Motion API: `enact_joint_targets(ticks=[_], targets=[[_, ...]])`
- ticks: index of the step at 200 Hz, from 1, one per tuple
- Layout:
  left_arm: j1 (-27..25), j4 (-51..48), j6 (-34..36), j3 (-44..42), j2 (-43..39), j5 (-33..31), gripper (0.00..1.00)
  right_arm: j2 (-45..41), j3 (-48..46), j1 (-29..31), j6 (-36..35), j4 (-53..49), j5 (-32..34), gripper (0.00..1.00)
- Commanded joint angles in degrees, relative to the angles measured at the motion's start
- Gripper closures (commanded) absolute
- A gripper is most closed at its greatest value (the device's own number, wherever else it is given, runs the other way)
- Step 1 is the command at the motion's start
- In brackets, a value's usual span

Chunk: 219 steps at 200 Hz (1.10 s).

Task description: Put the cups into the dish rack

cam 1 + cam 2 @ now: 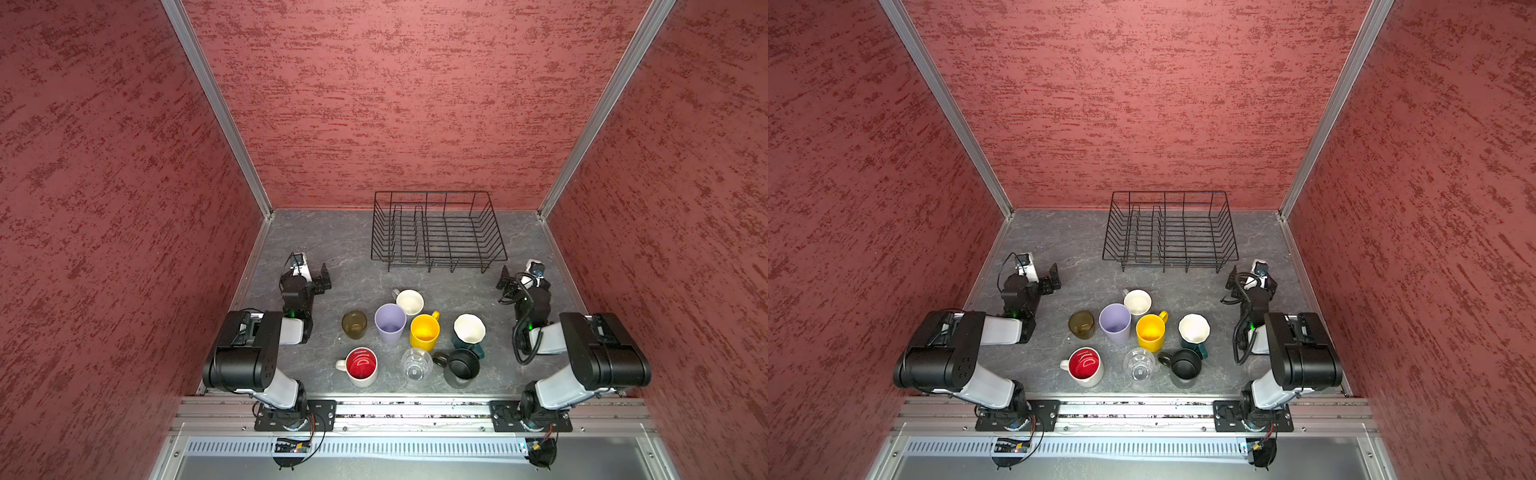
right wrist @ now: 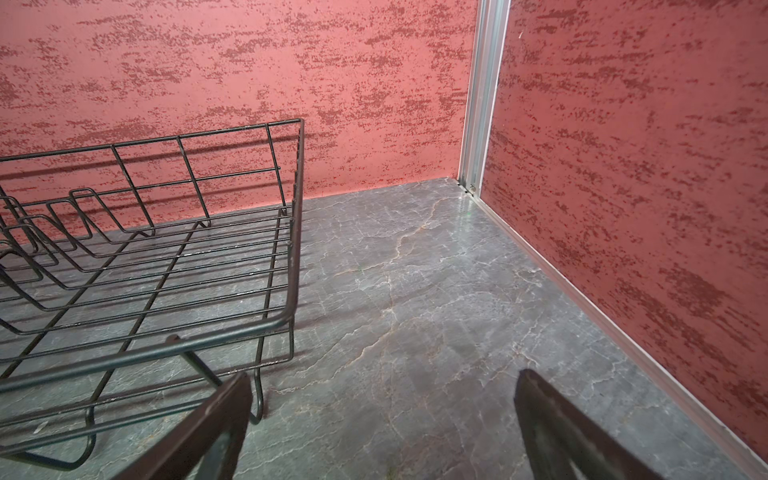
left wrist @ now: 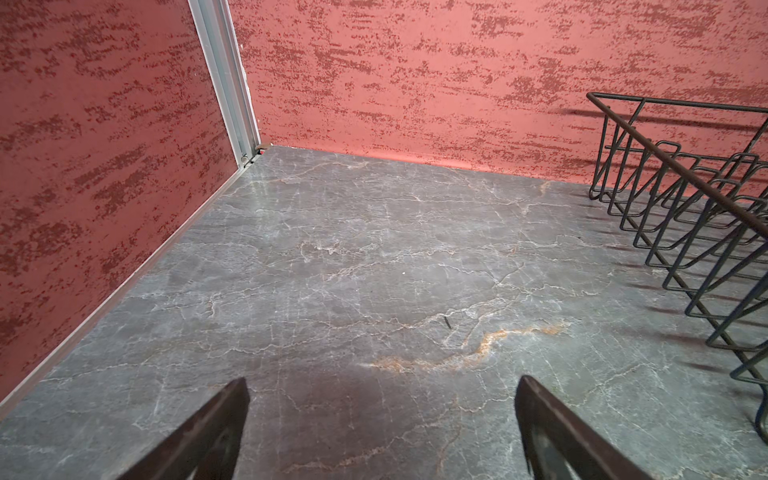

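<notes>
Both claws wide, empty: left gripper [image 1: 325, 279] and right gripper [image 1: 503, 279] flank the dish rack [image 1: 438, 258] front corners (parked, probably clear for reaching). Eight cups [image 1: 424, 330] sit clustered before the rack, none loaded.

Black wire dish rack [image 1: 438, 230]; glossy marble-look table [image 1: 332, 249]; rough red walls [image 1: 395, 104]

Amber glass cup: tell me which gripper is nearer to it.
Left. The open left gripper sits behind and left of the amber glass cup. The open right gripper is far on the opposite side, by the right corner of the black wire dish rack.
</notes>
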Motion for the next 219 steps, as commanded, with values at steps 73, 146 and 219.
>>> enact_joint_targets(ticks=[73, 146, 219], targets=[[0.86, -0.78, -0.74, 0.93, -0.35, 1.67, 0.0, -0.25, 0.97, -0.18, 0.39, 0.44, -0.07, 0.01], [-0.28, -5.48, 0.27, 1.72, -5.02, 0.0, 0.0, -2.74, 0.42, -0.23, 0.95, -0.41, 1.73, 0.01], [2.6, -62.18, -18.64, 23.14, -31.23, 3.74, 0.0, -23.44, 28.55, -0.72, 26.65, -54.01, -7.69, 0.01]])
